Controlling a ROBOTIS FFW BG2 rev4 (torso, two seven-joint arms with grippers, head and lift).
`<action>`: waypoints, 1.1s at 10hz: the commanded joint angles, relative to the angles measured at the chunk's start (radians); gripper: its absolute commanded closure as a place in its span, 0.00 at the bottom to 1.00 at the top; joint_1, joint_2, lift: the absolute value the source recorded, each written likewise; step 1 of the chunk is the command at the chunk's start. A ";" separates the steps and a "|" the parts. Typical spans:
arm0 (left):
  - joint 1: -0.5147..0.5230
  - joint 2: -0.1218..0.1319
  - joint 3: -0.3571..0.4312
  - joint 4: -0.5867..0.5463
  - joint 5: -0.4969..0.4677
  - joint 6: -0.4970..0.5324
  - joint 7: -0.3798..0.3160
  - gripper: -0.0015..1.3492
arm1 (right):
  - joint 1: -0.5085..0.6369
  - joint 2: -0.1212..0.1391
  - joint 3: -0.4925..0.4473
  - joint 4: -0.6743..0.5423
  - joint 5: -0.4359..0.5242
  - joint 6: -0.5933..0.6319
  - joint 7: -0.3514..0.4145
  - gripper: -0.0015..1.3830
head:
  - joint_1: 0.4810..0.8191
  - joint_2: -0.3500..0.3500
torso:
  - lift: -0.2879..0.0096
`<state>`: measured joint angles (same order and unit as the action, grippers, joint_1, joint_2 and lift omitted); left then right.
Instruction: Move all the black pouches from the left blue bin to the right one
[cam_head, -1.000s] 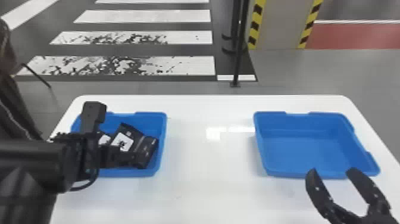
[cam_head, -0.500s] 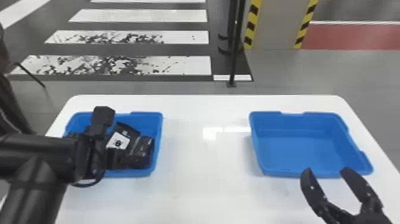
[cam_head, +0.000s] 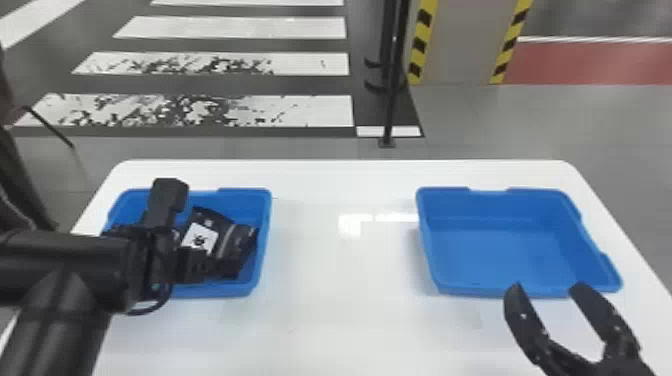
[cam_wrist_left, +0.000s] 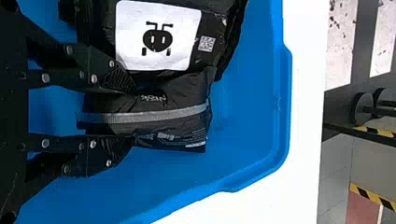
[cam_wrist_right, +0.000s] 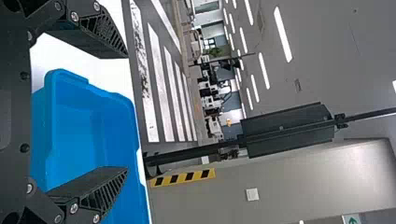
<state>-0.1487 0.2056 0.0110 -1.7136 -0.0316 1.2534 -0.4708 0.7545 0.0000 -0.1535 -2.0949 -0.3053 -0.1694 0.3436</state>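
My left gripper (cam_head: 212, 262) is low inside the left blue bin (cam_head: 266, 240), among the black pouches. One pouch (cam_head: 199, 238) has a white label, and beside it lies another with a grey stripe (cam_head: 245, 240). In the left wrist view, the fingers of my left gripper (cam_wrist_left: 133, 113) press on both sides of the striped pouch (cam_wrist_left: 177, 122), and the labelled pouch (cam_wrist_left: 159, 37) lies alongside. My right gripper (cam_head: 548, 289) is parked open by the near edge of the right blue bin (cam_head: 505, 255), which is empty. In the right wrist view, nothing is between the right gripper's fingers (cam_wrist_right: 127, 112).
Both bins stand on a white table (cam_head: 325, 320), with a wide stretch of tabletop between them. A thin dark pole (cam_head: 392, 100) rises from the floor past the table's far edge. The left arm reaches across the table's left side.
My left gripper has shifted a little to the right within the left bin, toward the striped pouch. The head view has turned slightly. My right gripper holds its place over the table.
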 joint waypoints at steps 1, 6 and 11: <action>0.041 -0.002 0.019 -0.060 -0.002 -0.024 -0.003 0.90 | 0.001 0.001 0.000 -0.002 -0.004 0.000 0.002 0.13 | 0.63 0.51 | 0.50; 0.266 0.000 0.065 -0.443 0.058 0.003 -0.023 0.90 | 0.001 -0.002 0.020 -0.027 -0.018 0.015 0.009 0.13 | 0.63 0.51 | 0.50; 0.389 0.000 -0.007 -0.629 0.193 -0.093 -0.038 0.90 | -0.151 -0.054 0.116 -0.059 -0.219 0.434 0.172 0.13 | 0.63 0.51 | 0.50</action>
<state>0.2358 0.2056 0.0176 -2.3377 0.1478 1.1729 -0.5084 0.6264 -0.0482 -0.0532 -2.1527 -0.4958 0.2136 0.5140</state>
